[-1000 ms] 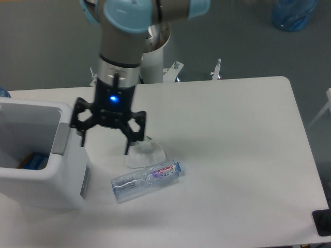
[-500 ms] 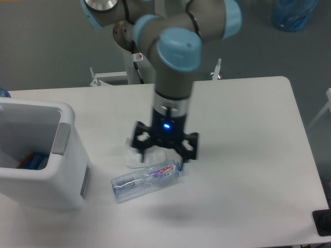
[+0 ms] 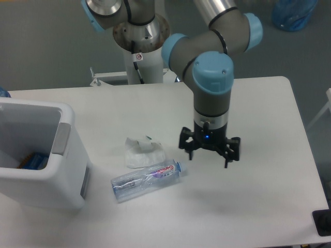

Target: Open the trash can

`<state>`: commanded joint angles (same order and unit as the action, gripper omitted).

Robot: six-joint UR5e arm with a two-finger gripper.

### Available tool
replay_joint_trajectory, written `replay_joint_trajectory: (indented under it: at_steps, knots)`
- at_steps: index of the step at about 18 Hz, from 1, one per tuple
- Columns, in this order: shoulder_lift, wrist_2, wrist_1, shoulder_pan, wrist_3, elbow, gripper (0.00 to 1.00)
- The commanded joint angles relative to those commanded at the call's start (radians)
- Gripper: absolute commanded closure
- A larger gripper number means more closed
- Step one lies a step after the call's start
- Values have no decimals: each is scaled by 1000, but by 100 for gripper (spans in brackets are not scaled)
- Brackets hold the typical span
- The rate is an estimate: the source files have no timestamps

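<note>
The trash can (image 3: 39, 178) is a large white boxy bin at the left edge of the table. Its top stands open and I can see inside, where something blue and orange lies at the bottom. Its grey push tab (image 3: 61, 138) shows on the right rim. My gripper (image 3: 209, 157) hangs open and empty over the middle of the table, well to the right of the can and just right of the bottle.
A clear plastic bottle (image 3: 146, 180) lies on its side between the can and my gripper. A crumpled clear wrapper (image 3: 142, 152) lies just behind it. The white table (image 3: 258, 113) ends at the right near a dark object (image 3: 322, 222).
My gripper has moved from beside the trash can's right rim rightward across the table, past the wrapper and bottle. It stays open. The can, bottle and wrapper have not moved.
</note>
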<state>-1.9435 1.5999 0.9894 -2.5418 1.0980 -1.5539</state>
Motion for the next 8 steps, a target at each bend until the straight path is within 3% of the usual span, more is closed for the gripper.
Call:
replay_joint_trajectory:
  at_steps: [8]
  knots:
    - [9, -3, -5, -20, 39, -40, 0]
